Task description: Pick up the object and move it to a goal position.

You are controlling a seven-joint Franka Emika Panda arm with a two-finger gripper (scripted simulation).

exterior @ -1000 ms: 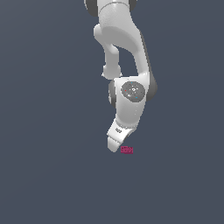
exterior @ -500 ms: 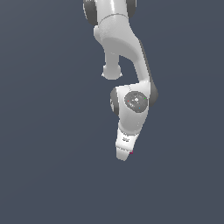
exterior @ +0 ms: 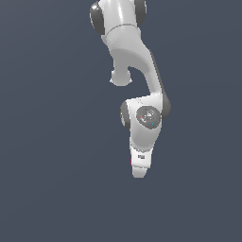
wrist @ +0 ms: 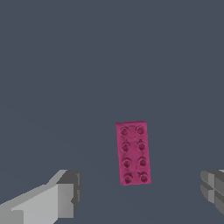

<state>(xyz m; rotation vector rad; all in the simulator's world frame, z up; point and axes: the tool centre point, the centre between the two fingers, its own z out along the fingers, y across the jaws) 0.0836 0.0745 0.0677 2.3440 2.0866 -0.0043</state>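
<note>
The white two-finger gripper (wrist: 140,192) is spread wide, nothing grasped. The small magenta-red studded plastic brick (wrist: 133,153) sits off-centre between the fingers; it could be nudged on closing.

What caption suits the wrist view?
Open gripper poised above the studded magenta brick, fingers wide on either side.

A bare simulated scene, no real room: flat, featureless slate-grey ground (exterior: 47,142) fills both views, and the white arm (exterior: 142,94) is smoothly rendered, without texture or surroundings.
</note>
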